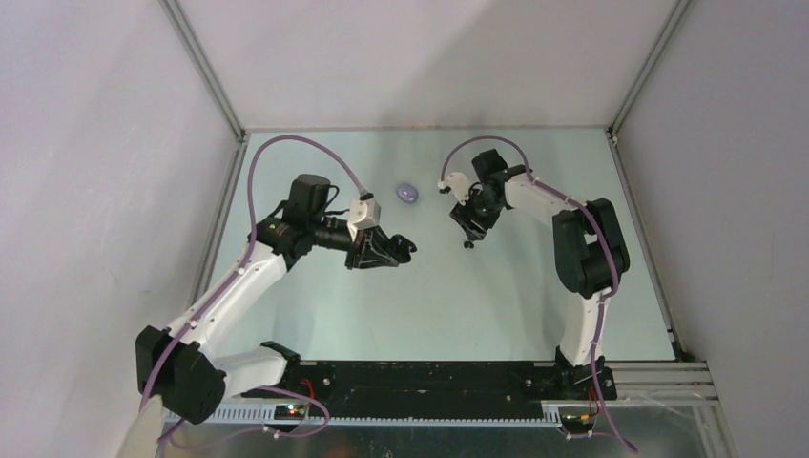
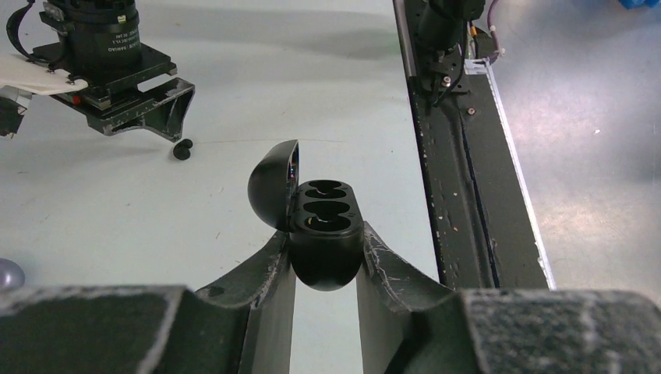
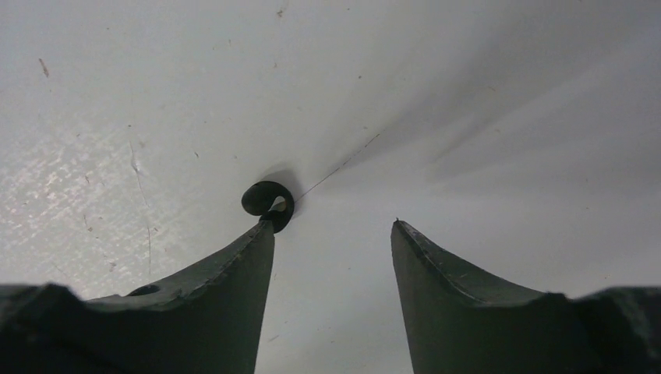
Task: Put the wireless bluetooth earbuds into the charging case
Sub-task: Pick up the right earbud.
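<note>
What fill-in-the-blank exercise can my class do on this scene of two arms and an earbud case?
1. The left gripper is shut on the black charging case, whose lid stands ___.
2. Both wells of that case are ___.
3. The earbud lying on the table beside a fingertip of the open right gripper is ___ in colour.
Missing words: open; empty; black.

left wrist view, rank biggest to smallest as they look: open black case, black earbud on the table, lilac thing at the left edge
1. open black case: largest, though nearest the camera
2-3. black earbud and lilac thing: not ranked; their visible parts look alike, but the frame edge cuts the lilac one off
</note>
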{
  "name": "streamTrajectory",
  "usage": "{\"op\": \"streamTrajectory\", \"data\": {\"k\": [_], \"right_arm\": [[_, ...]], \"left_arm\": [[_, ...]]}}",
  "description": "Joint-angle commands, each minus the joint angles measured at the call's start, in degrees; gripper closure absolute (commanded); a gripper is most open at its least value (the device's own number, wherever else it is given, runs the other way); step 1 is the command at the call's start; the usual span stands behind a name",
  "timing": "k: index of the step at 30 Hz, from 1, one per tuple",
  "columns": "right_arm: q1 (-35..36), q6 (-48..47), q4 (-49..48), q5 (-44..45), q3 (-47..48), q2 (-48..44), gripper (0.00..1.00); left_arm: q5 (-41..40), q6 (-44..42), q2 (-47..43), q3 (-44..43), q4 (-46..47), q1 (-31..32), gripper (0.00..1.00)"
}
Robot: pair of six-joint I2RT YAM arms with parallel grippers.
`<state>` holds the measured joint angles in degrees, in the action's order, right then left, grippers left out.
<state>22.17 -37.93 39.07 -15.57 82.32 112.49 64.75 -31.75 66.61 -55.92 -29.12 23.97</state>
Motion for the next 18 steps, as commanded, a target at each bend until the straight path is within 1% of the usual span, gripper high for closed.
{"op": "streamTrajectory", "data": {"k": [1,2,5,18], "right_arm": [[-1.2,-2.1,-1.6,0.2,1.0,0.8,0.41],[-1.4,-2.2,-1.2,-0.6,1.3,1.2,0.44],[-2.0,-2.8,0.3,-2.8,2.0,2.4,0.47],[-1.0,-2.9,2.0,-6.3,2.2,3.9,0.46]], "left_arm": [[1.7,1.3,-0.6,0.2,2.6,0.0,0.99],[1.7,1.3,-0.7,0.2,2.6,0.0,0.99],[1.5,1.3,-0.9,0.5,2.7,0.1,0.99],[1.2,1.8,-0.8,0.8,3.4,0.2,0.99]]}}
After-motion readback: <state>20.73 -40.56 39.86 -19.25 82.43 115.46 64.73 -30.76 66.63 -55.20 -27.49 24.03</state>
